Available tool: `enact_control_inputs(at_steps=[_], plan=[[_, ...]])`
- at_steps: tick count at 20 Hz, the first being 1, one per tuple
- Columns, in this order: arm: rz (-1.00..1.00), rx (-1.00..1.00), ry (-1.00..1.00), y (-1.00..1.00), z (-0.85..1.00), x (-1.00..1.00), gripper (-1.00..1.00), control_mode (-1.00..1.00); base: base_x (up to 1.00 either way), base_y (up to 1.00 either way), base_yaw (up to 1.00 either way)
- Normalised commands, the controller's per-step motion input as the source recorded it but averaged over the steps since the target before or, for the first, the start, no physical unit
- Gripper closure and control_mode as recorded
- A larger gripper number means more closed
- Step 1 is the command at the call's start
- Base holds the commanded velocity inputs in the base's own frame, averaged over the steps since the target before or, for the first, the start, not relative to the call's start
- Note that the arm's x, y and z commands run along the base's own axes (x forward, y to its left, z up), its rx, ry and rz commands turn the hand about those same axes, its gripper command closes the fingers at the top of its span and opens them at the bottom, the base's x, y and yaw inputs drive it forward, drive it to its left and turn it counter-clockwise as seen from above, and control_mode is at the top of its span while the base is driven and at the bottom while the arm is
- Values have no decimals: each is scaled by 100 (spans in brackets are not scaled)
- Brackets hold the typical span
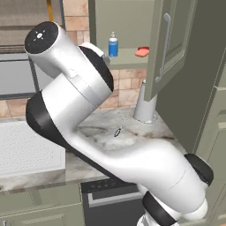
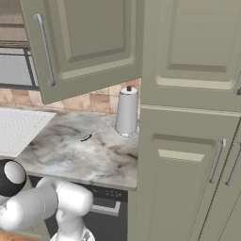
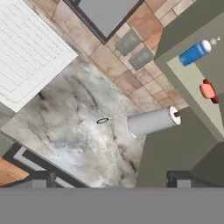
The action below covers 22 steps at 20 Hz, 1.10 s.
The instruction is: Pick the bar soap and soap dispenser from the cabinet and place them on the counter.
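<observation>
The sage-green cabinet point(image 1: 174, 39) stands with its door swung open above the counter point(image 1: 99, 132). On its inner shelf the blue soap dispenser point(image 1: 113, 45) stands upright at the left, and the coral bar soap point(image 1: 141, 52) lies flat to its right. In the hand view the soap dispenser point(image 3: 195, 52) and bar soap point(image 3: 207, 91) sit far off at the upper right, rolled sideways. My gripper point(image 3: 111, 180) is open with nothing between its fingertips point(image 3: 180, 179). It hangs well short of the shelf, over the counter point(image 3: 70, 127).
A white paper-towel roll point(image 1: 145, 103) stands on the counter under the open door, with a small dark ring point(image 1: 117, 132) lying nearby. A white perforated panel point(image 1: 26, 150) lies at the counter's left. A tall cupboard point(image 2: 188, 141) bounds the right. A darker red disc point(image 3: 215, 97) lies by the bar soap.
</observation>
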Motion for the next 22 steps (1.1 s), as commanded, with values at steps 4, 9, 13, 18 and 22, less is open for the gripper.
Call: enact_control_inputs(at_steps=[4,9,13,18,22], plan=[[0,-17,-1,-16,0,38,-100,-100,0,0,0],[0,-15,-4,-13,-1,35,-100,-100,0,0,0],[0,-13,-11,-20,-11,18,-100,-100,0,0,0],[0,-15,-12,-27,-10,5,-100,-100,0,0,0],[0,-14,-10,-37,0,0,-100,-100,0,0,0]])
